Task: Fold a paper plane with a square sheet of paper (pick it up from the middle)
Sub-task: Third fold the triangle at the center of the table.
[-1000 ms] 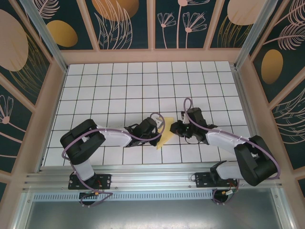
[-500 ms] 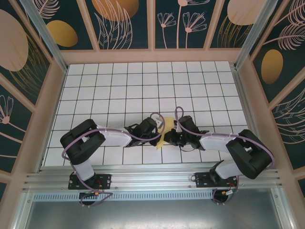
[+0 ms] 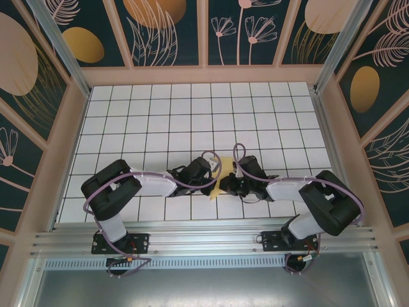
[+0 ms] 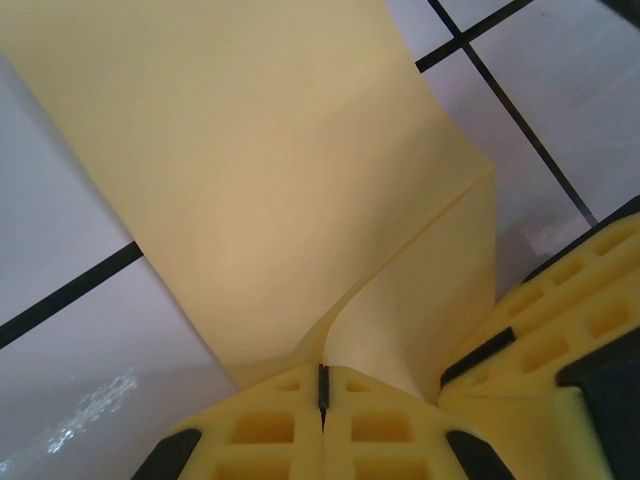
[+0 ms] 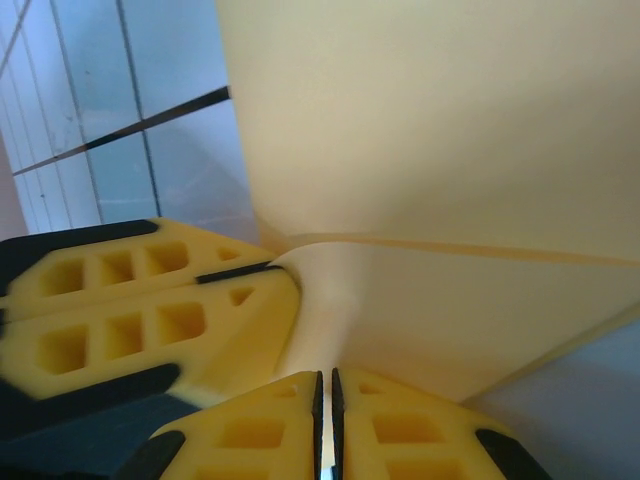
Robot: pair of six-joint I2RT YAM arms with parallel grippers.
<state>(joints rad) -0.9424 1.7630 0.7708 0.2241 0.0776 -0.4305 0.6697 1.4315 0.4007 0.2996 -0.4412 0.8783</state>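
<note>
Where the two arms meet at the front middle of the white, black-gridded tabletop, the left gripper is clamped on a raised fold of the pale-yellow creased sheet of paper. Immediately to its right, the right gripper is slightly open at the same fold. Both black wrists cover most of the sheet from above. Wooden walls with dark floral panels enclose the tabletop.

Top camera looks down from behind me onto the table; both wrist cameras press close, sharing the yellow paper.
</note>
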